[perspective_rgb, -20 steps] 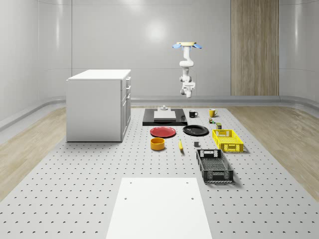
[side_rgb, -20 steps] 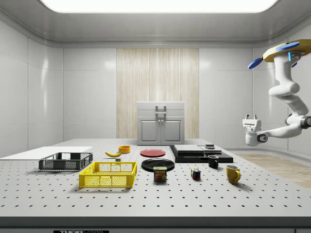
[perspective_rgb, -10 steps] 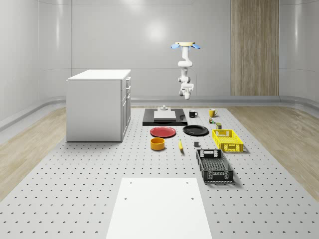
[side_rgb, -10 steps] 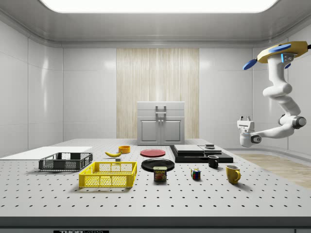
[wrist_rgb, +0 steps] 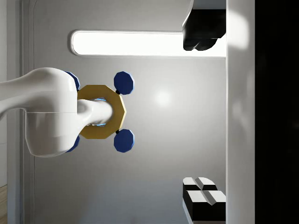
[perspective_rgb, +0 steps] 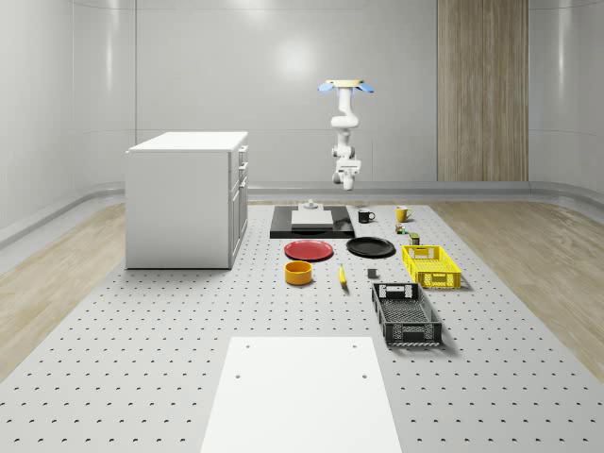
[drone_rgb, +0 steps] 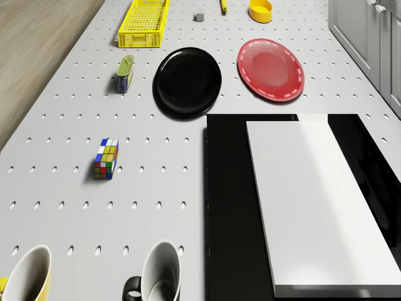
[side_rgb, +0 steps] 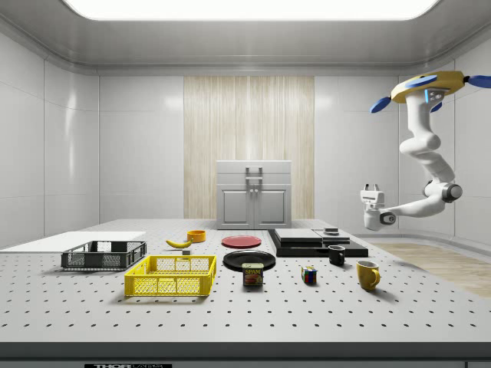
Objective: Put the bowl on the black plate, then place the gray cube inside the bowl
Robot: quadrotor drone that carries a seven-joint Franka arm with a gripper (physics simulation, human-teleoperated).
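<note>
I see the drone (side_rgb: 428, 84) hovering high beyond the table's (perspective_rgb: 142, 359) far end. My gripper (side_rgb: 372, 188) points upward, fingers apart, holding nothing. The plate (drone_rgb: 187, 82) lies bare; bowl (perspective_rgb: 298, 273) and cube (perspective_rgb: 372, 274) sit nearer.

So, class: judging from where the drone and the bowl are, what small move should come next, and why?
Probably fly on toward the yellow bowl. The drone hovers high beyond the table's far edge, its end effector pointing upward and empty, and the bowl sits far off past the red plate and the black plate.
</note>
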